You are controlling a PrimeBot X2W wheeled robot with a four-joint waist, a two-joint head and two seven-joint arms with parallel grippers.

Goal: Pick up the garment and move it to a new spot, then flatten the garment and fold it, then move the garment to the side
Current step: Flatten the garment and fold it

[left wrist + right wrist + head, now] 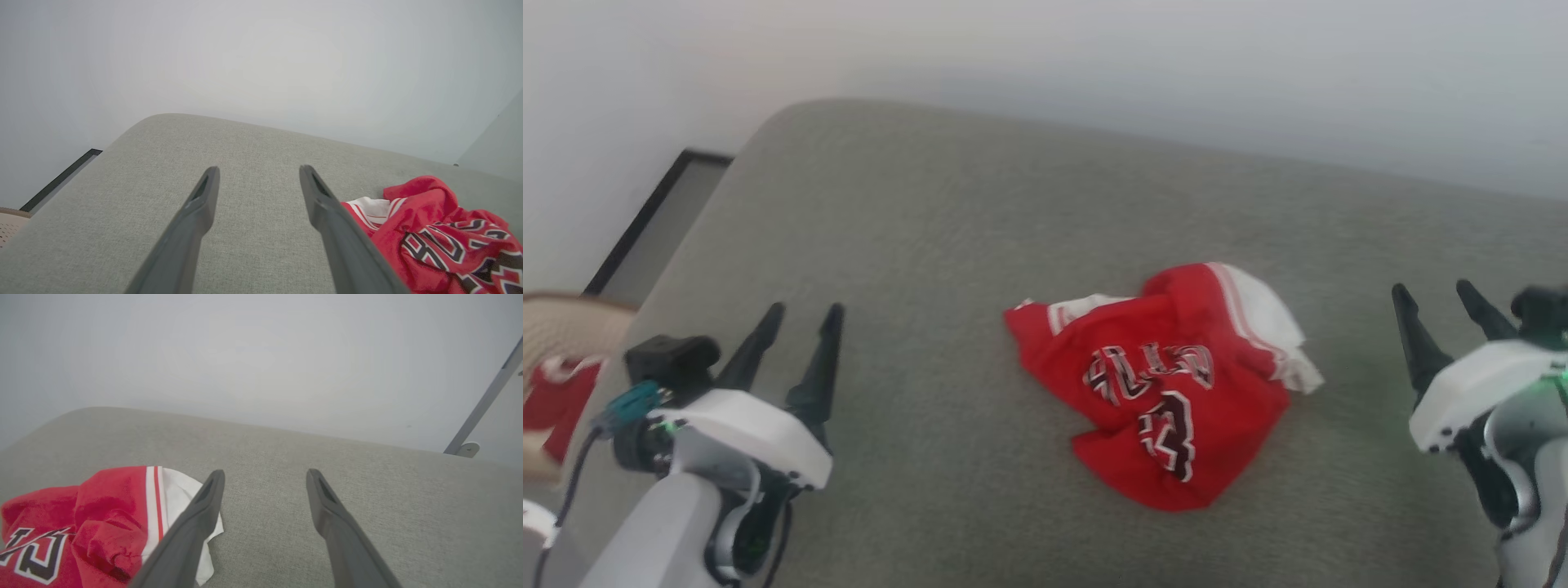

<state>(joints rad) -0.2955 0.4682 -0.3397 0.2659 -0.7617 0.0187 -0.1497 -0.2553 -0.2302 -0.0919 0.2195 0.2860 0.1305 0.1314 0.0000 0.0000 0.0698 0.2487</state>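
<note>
The garment [1168, 384] lies crumpled in a heap on the grey cushioned surface [947, 237], red with a white sleeve at its right and black-and-white lettering facing up. My left gripper [805, 309] hovers open well to the left of it, nothing between its fingers. My right gripper [1433, 287] is open too, off to the garment's right. The left wrist view has the garment [433, 237] at its lower right, beside the gripper [259, 169]. In the right wrist view the garment [102, 522] sits lower left, its white sleeve partly behind a finger of that gripper [266, 472].
A pale wall rises behind the surface. A dark skirting strip runs along the foot of the wall at the far left. A woven basket [560, 327] with red cloth in it stands at the left edge. A grey metal leg [486, 400] slants at the right.
</note>
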